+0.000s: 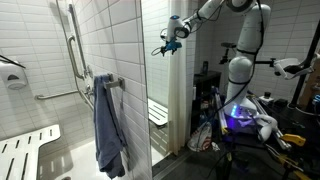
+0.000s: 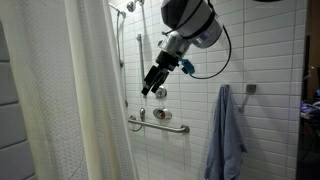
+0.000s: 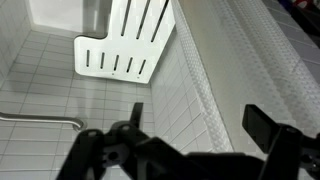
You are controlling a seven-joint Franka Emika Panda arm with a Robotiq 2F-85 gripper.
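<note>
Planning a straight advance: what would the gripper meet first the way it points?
The open black gripper likely meets the white tiled surface first, between the white slatted shower seat and the white textured curtain; depth unclear.

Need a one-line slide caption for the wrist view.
Wrist camera, open jaws in the foreground, looking down past the shower curtain onto a white slatted shower seat, white tiles and a grab bar.

No lettering, label, brand or number can be read anywhere in these views. The tiled wall [image 2: 270, 50], the shower curtain [image 2: 70, 100], the blue towel [image 1: 108, 125] and the white shower seat [image 3: 125, 45] show plain surfaces. In an exterior view, the clutter [image 1: 250, 118] by the robot's base is too small to make out any print.
</note>
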